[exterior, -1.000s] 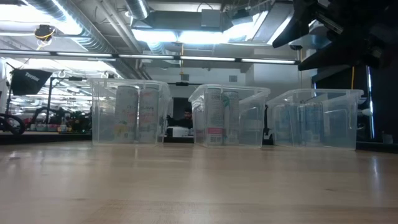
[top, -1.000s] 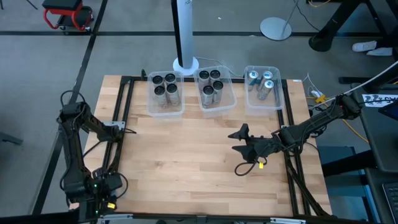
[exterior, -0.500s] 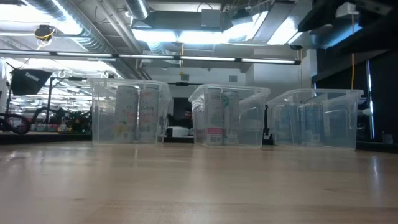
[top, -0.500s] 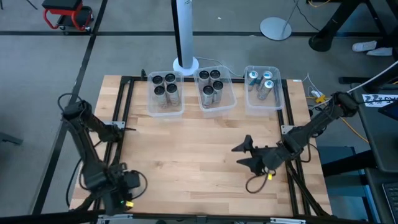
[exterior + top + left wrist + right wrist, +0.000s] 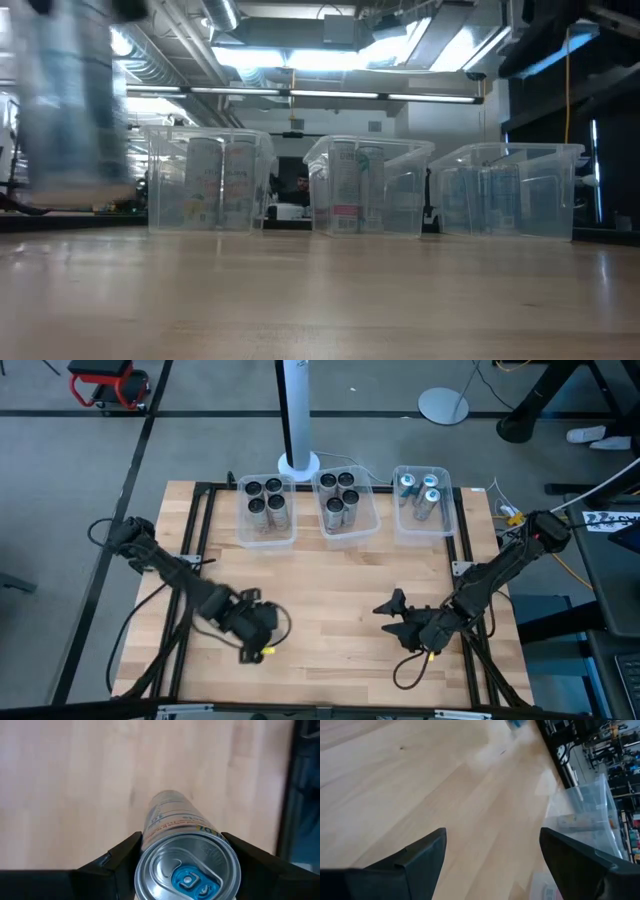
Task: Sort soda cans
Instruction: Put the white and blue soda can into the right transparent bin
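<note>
The bench (image 5: pixel 330 590) is a broad slab of pale wood planks with a smooth, faintly grained face, framed by dark metal rails, and along its far edge stand three clear plastic bins (image 5: pixel 266 510), boxy, thin-walled and see-through, each already loaded with upright soda cans (image 5: pixel 340 498): dark-topped ones in the left and middle bins, pale blue-topped ones in the right bin. The step in hand looks like a carry: the left end effector (image 5: pixel 252 628) sits over the near-left part of the bench with its fingers closed around one can (image 5: pixel 186 865), a slim silver cylinder with printed sides, a bright rimmed lid and a blue pull tab, held clear of the wood and well apart from the bins. In the low view the same can shows as a blurred pale column at the left. Judging by the blue tab, the can probably belongs in the right bin (image 5: pixel 422 500), but the next move is a short one to the middle of the near bench, well short of that bin, where the left fingers open and let the can go; smooth thin metal could slip or dent under a hard squeeze. The right end effector (image 5: pixel 397 618) waits over the near-right part of the bench, fingers spread wide and holding nothing.
</note>
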